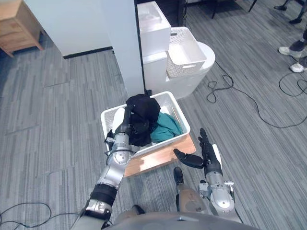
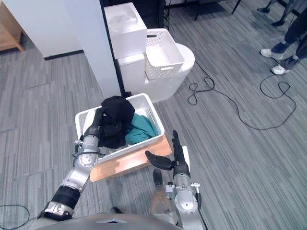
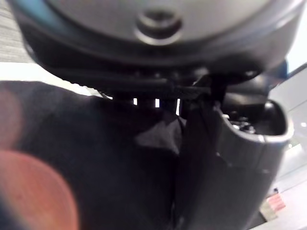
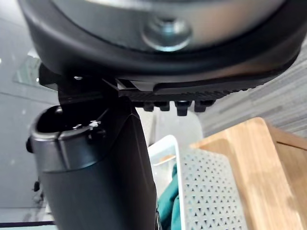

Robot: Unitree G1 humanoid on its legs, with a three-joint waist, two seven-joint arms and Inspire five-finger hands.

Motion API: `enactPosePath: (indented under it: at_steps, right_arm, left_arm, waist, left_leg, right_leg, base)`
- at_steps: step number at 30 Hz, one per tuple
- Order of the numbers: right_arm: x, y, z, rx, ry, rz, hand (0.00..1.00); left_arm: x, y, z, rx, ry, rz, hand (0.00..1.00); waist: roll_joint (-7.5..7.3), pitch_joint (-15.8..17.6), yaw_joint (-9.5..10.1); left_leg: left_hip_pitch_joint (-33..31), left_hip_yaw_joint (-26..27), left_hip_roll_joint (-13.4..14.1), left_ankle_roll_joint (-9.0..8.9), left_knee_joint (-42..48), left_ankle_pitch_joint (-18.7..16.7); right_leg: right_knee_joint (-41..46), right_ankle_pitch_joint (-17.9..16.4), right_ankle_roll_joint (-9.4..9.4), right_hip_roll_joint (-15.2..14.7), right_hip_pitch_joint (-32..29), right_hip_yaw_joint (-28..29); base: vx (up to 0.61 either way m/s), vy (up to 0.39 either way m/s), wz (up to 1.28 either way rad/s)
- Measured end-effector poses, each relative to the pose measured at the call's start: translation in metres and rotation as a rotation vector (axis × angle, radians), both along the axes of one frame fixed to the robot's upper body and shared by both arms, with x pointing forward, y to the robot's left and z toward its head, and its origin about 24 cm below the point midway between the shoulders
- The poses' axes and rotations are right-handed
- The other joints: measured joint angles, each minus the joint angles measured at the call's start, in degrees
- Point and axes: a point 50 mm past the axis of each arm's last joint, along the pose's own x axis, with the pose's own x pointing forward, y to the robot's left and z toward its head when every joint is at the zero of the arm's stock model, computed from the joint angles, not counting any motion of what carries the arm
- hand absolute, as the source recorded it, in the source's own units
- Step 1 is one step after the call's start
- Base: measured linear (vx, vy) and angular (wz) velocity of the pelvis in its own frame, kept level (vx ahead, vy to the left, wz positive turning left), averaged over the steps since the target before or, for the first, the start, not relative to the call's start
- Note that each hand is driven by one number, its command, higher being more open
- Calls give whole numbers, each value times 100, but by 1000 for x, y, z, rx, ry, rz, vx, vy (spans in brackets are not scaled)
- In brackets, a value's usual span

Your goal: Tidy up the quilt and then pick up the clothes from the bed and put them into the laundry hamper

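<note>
A white perforated laundry hamper (image 1: 160, 145) stands on a low wooden nightstand (image 1: 158, 161) on the floor. A black garment (image 1: 143, 109) is heaped in it, bulging above the rim, with a teal garment (image 1: 166, 128) beside it. My left hand (image 1: 123, 125) reaches over the hamper's left rim and lies against the black garment (image 3: 96, 158). My right hand (image 1: 207, 152) hovers open in front of the nightstand's right corner, thumb pointing toward the hamper (image 4: 211, 191).
Behind the hamper rise a white pillar (image 1: 127, 43) and a white round stand with a second white basket (image 1: 186, 47) and a white box (image 1: 153, 21). Cables (image 1: 230, 88) lie at the right. A person's shoes (image 1: 290, 51) show far right. A wooden cabinet (image 1: 17, 24) stands far left.
</note>
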Motion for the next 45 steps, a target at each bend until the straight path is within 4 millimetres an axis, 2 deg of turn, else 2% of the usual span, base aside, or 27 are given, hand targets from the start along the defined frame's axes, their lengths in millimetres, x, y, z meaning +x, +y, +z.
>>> enactPosePath:
  at_steps: [4, 11, 15, 19, 24, 28, 29, 30, 34, 37, 41, 45]
  right_arm:
    - [2, 4, -3, 3, 12, 16, 100]
    - [1, 11, -5, 13, 19, 37, 100]
    - [-4, 13, -15, 17, 65, 42, 100]
    - [-13, 11, -30, 16, 142, 37, 100]
    - [-21, 3, -48, 3, 229, 7, 100]
    - [-33, -22, -69, -22, 340, -108, 100]
    - [-37, -31, -76, -31, 383, -160, 100]
    - [-49, -42, -87, -33, 461, -224, 100]
    - [-59, -42, -97, -11, 533, -254, 100]
    - [-67, -45, -104, 41, 573, -310, 100]
    - [-81, -50, -116, 81, 657, -398, 100]
    - [-91, -54, -125, 116, 727, -463, 100]
  left_arm:
    - [5, 3, -11, 25, 65, 27, 100]
    - [14, 8, 6, 8, -17, 80, 100]
    - [-4, 8, 29, -154, -144, 96, 100]
    - [-20, 14, 52, -327, -277, 86, 100]
    - [-39, 34, 48, -534, -300, 177, 100]
    - [-59, 42, 27, -649, -237, 258, 100]
    - [-70, 45, 16, -663, -187, 275, 100]
    - [-83, 48, -8, -707, -83, 306, 100]
    - [-124, 58, -65, -820, 167, 470, 100]
    - [-148, 56, -91, -860, 299, 521, 100]
    - [-189, 44, -132, -860, 571, 579, 100]
    - [-211, 51, -152, -812, 705, 633, 100]
  waist:
    - [-23, 50, -153]
    - [-27, 52, -113]
    - [-22, 58, -59]
    - [-18, 53, 168]
    - [58, 2, 336]
    - [54, -93, 420]
    - [34, -114, 488]
    - [-1, -136, 536]
    - [-183, -311, 555]
    - [-193, -387, 609]
    - [-161, -451, 681]
    - [-132, -497, 681]
  left_leg:
    - [-15, 91, 11, -19, 21, 13]
    - [41, 32, 9, -20, 15, 11]
    - [221, -113, 24, -17, -13, 10]
    - [274, -285, 5, 33, -27, 31]
    - [273, -472, 3, 57, -69, 116]
    - [273, -700, 8, 57, -122, 190]
    - [301, -765, -9, 64, -169, 237]
    - [384, -872, -35, 64, -270, 312]
    - [497, -969, -120, 42, -528, 475]
    - [588, -990, -143, 1, -747, 590]
    - [873, -985, -134, -36, -1082, 690]
    - [936, -946, -112, -85, -1212, 733]
  right_leg:
    - [1, 6, -6, 34, -89, 88]
    - [1, 44, -19, 17, -4, 31]
    - [1, 44, -18, 8, 284, -178]
    - [0, 39, -12, -45, 465, -386]
    - [0, 36, -10, -62, 564, -556]
    - [-1, 23, -10, -109, 677, -714]
    - [-3, 19, -16, -127, 723, -784]
    - [-15, 10, -24, -149, 837, -901]
    - [-35, -174, -28, -202, 921, -1037]
    - [-35, -224, -49, -194, 954, -1134]
    - [-37, -369, -50, -126, 1130, -1191]
    - [-37, -394, -41, -74, 1129, -1185]
  base:
    - [-13, -34, -13]
    - [-29, 0, 4]
    - [-54, 3, 21]
    - [-96, 1, 24]
    - [-67, -26, 20]
    - [-41, -12, 27]
    - [-68, -16, 39]
    - [-92, -15, 39]
    - [-79, -30, 17]
    - [-47, -37, 13]
    - [-13, -20, 5]
    - [7, -2, -1]
